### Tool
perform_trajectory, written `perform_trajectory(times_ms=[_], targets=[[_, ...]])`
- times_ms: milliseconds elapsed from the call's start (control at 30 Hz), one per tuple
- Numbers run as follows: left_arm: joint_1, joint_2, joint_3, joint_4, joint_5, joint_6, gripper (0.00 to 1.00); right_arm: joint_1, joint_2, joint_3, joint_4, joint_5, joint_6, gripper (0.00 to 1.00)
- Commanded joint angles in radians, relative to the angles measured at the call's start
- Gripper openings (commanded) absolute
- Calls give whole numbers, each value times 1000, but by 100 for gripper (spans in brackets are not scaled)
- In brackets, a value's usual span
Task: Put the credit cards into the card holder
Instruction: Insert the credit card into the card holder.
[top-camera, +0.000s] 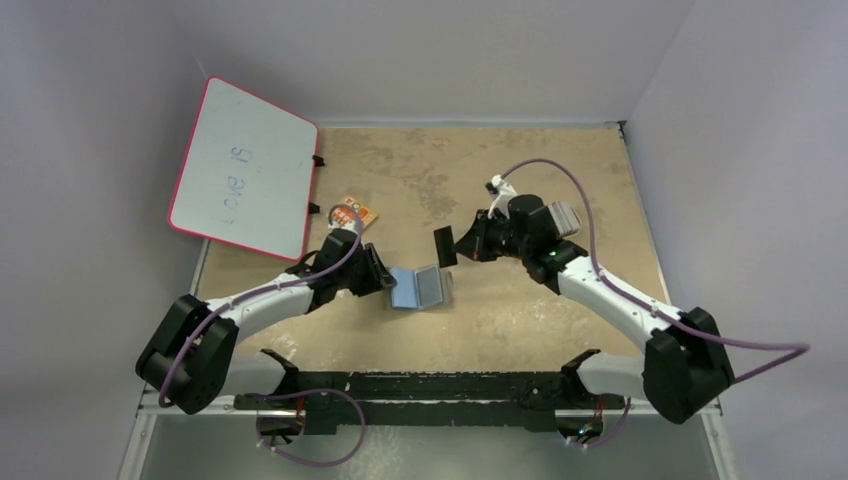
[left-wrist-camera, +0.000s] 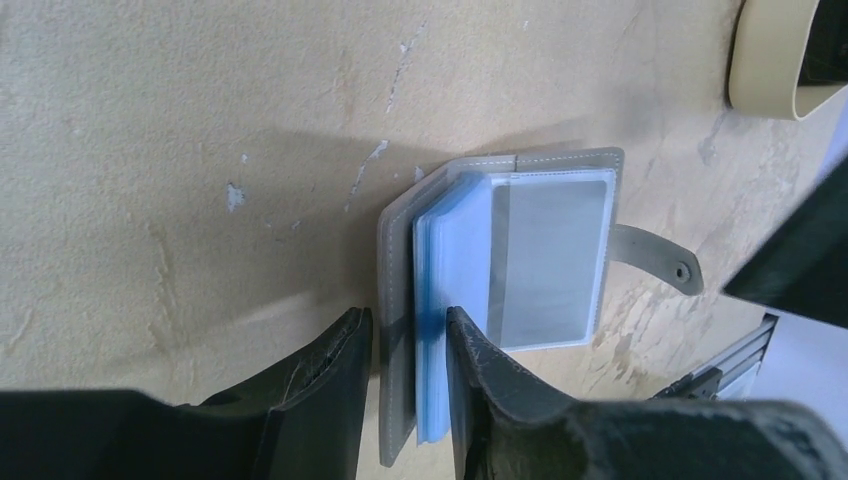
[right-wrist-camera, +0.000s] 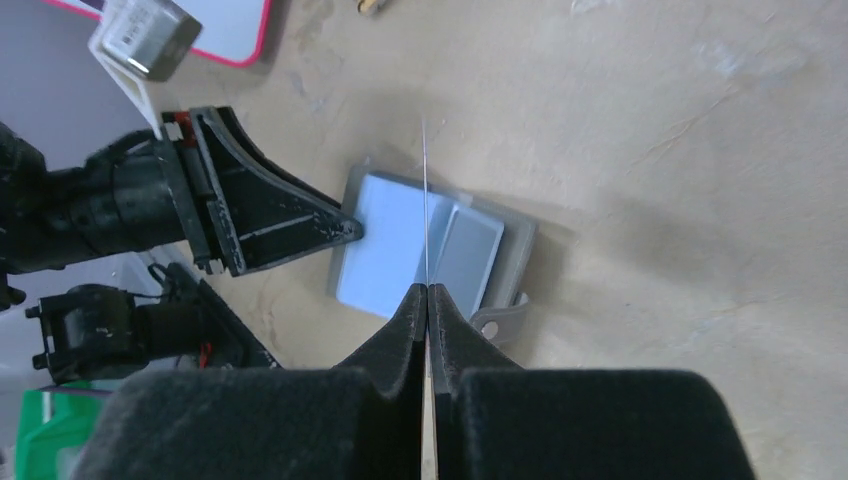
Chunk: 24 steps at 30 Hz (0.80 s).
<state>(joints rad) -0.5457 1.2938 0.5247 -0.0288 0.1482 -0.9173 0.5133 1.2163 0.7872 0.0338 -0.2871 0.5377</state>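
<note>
Card holder (top-camera: 417, 289) lies open on the table (top-camera: 520, 170), btwn the two arms, blue inside facing up. L gripper (left-wrist-camera: 407, 330) is part open around its near edge: one finger on the grey cover side, the other on the blue sleeves' side, w/ cover and sleeves btwn them but not yet squeezed. That finger hides only the near edge of the sleeves; the rest of the top pocket shows. The clear pocket has a grey-silver shape in it; can't tell if that's a card. Grey strap (left-wrist-camera: 655, 255) w/ a small stud sticks out flat from the holder's far side.

R gripper (right-wrist-camera: 427, 300) has its fingers pressed together on one credit card (right-wrist-camera: 425, 200). The card is seen edge-on, a thin line in the R wrist view, and hangs near the open holder, not above the blue sleeves. Its tip doesn't touch them. From the top cam it looks dark and sits just beside the holder's far R corner.

Around: pale curved shape past the strap in the L wrist view, can't tell what it is. Whiteboard (top-camera: 245, 170) w/ a red rim and some writing sits at the far L. Small orange packet (top-camera: 355, 212) lies on the table near the L wrist.
</note>
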Motion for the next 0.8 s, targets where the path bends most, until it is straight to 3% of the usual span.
perform_trajectory(times_ms=[0,333,500,767], targets=[[-2,-24,-21,20,-49,21,34,20,63,-62,241,-127,110,0],[-2,-4,-35,48,-43,17,36,80,192,-157,386,-226,201,0],[-2,-23,-34,36,-48,16,37,82,215,-175,318,-137,180,0],[-2,-42,-45,-6,-82,34,39,75,263,-205,321,-115,174,0]])
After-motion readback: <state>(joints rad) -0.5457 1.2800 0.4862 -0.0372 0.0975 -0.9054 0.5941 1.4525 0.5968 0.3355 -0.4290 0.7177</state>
